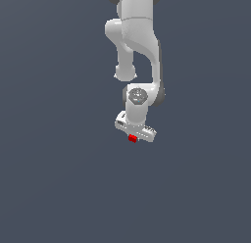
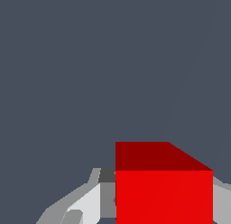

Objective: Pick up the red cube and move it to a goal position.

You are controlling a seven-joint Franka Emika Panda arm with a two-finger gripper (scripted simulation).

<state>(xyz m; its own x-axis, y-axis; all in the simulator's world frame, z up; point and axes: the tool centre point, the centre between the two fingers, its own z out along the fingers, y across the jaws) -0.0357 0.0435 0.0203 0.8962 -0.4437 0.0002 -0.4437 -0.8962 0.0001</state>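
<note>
Item: white arm [image 1: 139,36], descending from the upper edge of the exterior view, bent at a rounded elbow, wrist pointing down. Grey round cap [image 1: 138,95] on the wrist joint, facing the camera. Tool [image 1: 133,137]: white crossbar body slightly tilted, its end toward the exterior view's right sitting lower. Red cube [image 1: 132,138]: tiny, bright, plain, far narrower than the tool body, lodged directly beneath the middle of the crossbar, between the fingers. Wrist view: same cube [image 2: 164,196] large in frame, bright front face and darker top face visible, a light grey finger [image 2: 88,205] pressed against one side and a sliver of the other finger [image 2: 221,200] against the opposite side. State of tool: clamped on the cube, both fingers touching it. Surroundings: uniform dark blue-grey background [image 1: 49,163] throughout; cannot tell whether cube touches any surface below or hangs clear of it. Shadows: none discernible under cube or tool.
</note>
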